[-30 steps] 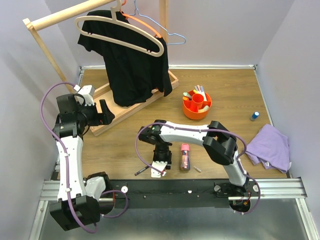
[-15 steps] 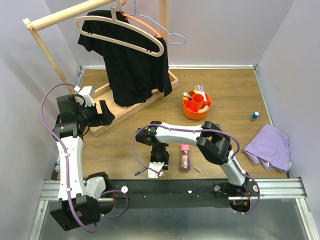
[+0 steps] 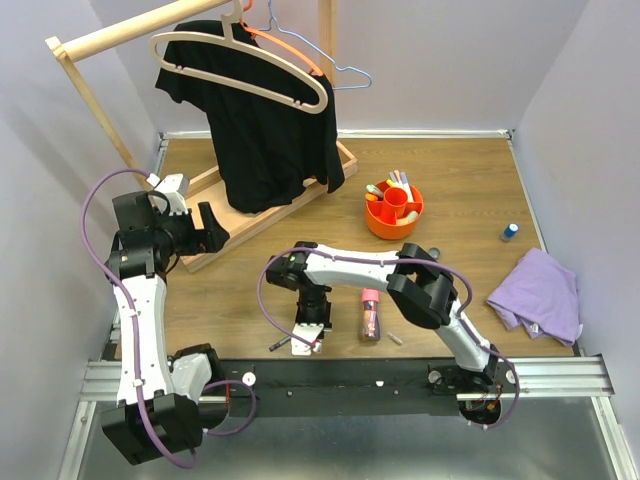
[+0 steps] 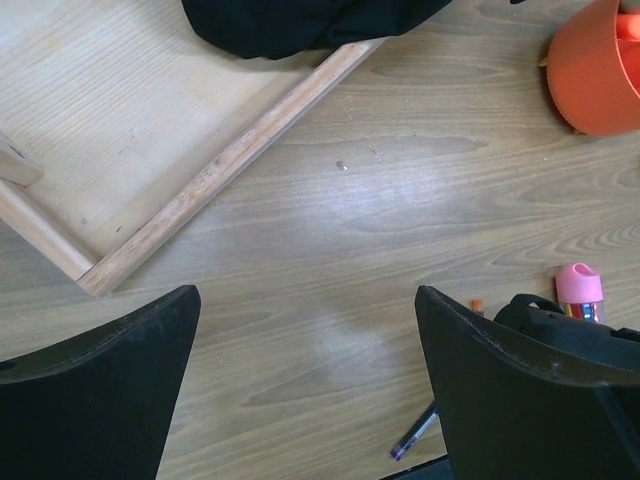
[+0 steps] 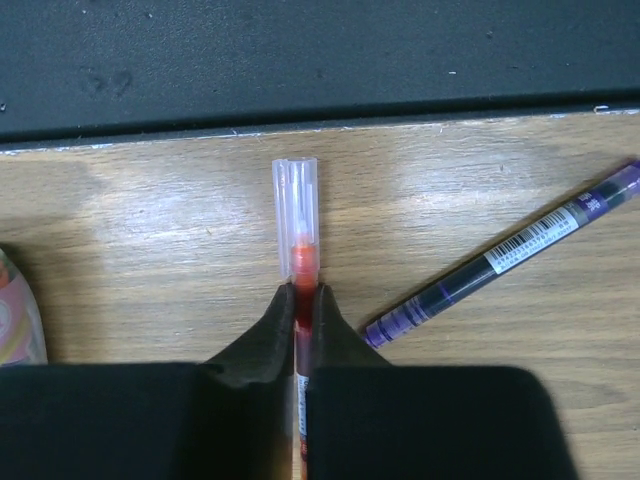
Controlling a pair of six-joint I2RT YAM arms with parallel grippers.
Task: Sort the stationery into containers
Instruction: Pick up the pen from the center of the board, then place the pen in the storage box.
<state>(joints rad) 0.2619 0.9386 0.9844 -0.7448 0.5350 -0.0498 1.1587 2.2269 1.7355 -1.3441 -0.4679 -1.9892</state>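
My right gripper is shut on a slim orange pen with a clear cap, lying on the wood near the table's front edge. A dark purple pen lies slanted just beside it, also in the top view and the left wrist view. A stubby pink tube lies right of the gripper. The round orange organiser stands further back with several pens in it. My left gripper hangs open and empty above the floor by the rack.
A wooden rack base with a black shirt on a hanger fills the back left. A purple cloth lies at the right, with a small blue item behind it. A dark round cap and a small white piece lie nearby.
The right gripper has shifted slightly left and toward the front edge, and its jaws have closed onto the orange pen. The left arm has not moved.
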